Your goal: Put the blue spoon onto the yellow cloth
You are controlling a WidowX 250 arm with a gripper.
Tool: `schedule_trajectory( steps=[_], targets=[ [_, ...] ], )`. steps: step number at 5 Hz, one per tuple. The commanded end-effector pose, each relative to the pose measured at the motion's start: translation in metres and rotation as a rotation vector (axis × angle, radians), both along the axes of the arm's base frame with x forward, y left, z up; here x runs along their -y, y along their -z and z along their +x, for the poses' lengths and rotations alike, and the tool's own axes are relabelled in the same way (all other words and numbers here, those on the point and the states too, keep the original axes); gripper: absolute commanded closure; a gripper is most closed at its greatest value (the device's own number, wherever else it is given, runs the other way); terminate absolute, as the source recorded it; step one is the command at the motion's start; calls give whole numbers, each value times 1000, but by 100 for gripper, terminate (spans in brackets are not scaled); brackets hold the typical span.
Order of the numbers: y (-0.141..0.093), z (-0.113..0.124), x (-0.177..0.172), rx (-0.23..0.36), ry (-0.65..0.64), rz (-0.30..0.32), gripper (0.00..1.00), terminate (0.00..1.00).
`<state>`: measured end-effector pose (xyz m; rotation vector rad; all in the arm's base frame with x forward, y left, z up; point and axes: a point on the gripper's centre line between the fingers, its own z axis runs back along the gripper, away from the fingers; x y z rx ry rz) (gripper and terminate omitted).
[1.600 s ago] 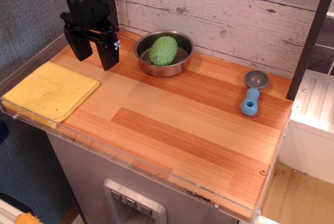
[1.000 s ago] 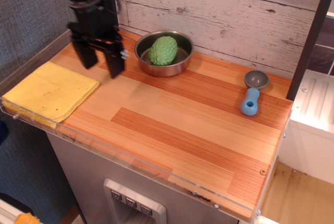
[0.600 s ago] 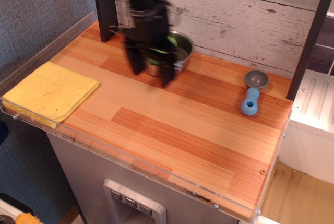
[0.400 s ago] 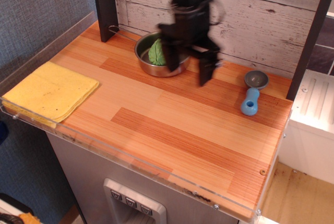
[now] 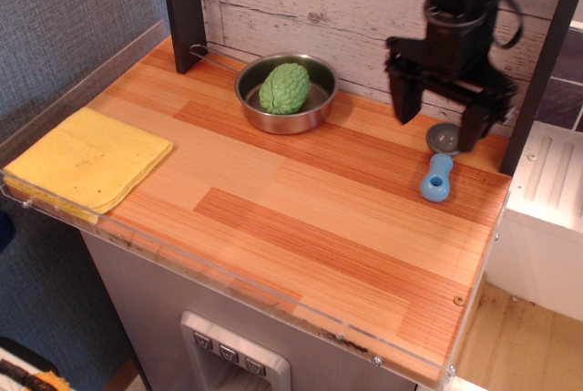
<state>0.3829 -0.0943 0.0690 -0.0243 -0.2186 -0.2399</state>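
Note:
The blue spoon (image 5: 437,177) lies at the back right of the wooden counter, its light-blue handle pointing toward the front and its grey bowl (image 5: 444,138) toward the wall. My black gripper (image 5: 439,123) hangs open just above the spoon's bowl, one finger on either side of it, partly hiding it. It holds nothing. The yellow cloth (image 5: 86,160) lies folded at the far left front of the counter, far from the gripper.
A steel bowl (image 5: 286,93) with a green bumpy fruit (image 5: 284,88) in it stands at the back middle. A dark post (image 5: 180,10) stands at the back left, another (image 5: 543,58) at the right edge. A wooden plank wall runs behind.
My gripper has swept from above the cloth's far edge at the left, past the steel bowl, to above the spoon at the right. It stayed open. Nothing else moved.

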Motion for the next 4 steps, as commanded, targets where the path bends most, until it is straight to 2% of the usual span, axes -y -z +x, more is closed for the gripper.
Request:
schedule_trajectory(
  steps=[1,3,4],
  targets=[
    [6,15,13,-11,-91,-40,0,0],
    [44,-4,26,-157,-94,29,0,0],
    [57,-14,28,-199,-78,46,0,0]
  ],
)
